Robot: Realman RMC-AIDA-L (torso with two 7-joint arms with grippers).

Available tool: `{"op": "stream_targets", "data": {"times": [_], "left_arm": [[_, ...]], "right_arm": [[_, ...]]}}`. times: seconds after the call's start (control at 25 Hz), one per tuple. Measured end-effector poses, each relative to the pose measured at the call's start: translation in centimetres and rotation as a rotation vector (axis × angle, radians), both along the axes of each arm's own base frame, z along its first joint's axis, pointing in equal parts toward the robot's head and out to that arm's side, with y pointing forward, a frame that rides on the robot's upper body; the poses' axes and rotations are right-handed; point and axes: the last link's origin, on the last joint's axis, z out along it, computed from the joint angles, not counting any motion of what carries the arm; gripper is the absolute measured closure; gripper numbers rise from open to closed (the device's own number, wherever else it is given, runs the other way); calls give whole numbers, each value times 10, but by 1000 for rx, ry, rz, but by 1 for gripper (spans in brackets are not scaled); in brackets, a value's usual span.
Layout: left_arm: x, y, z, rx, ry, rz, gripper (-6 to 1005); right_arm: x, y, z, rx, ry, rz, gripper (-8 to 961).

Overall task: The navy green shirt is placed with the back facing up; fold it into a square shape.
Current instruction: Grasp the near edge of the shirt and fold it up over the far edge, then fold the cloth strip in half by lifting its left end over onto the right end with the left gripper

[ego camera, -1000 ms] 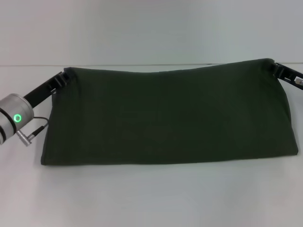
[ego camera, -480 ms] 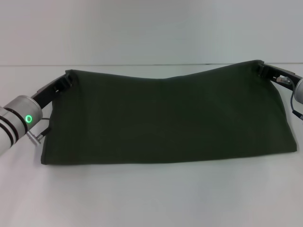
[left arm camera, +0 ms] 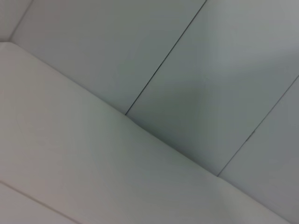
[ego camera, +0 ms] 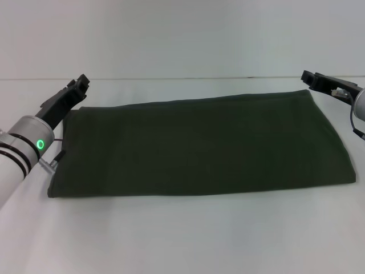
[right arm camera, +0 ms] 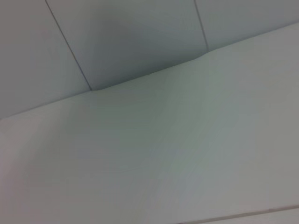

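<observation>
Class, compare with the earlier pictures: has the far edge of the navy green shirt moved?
Yes. The navy green shirt has dropped flat onto the table; its far edge now lies below the table's back line, released by the left gripper and the right gripper.

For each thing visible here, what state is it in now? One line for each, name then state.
navy green shirt: folded into a wide band, lying flat on the table, plain side up, held by no gripper.
left gripper: apart from the shirt, by its far left corner.
right gripper: apart from the shirt, by its far right corner.
</observation>
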Motion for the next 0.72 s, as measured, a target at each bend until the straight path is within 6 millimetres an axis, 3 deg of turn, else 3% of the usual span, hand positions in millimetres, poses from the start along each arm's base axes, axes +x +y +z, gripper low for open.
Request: {"op": "stream_targets", "data": {"times": [0.16,0.4,0.6,0.68,0.72], "left_arm": [[1,0,-2,1,10,0,689],[-4,-9,5,41,17,-38,570],[-14,-22,19,25,-83,-56,470],[-18,-25,22,-18,-112,-54,314],[-20,-31,30,-121,-159,-63,236]], "right_arm": [[-2,0,-2,-7,-4,7,602],[6,-10,12,34,85,40,470],[-2,-39,27,-23,95,315,280],[-10,-54,25,-131,45,448,209],[-14,-61,22,-196,12,513,180]]}}
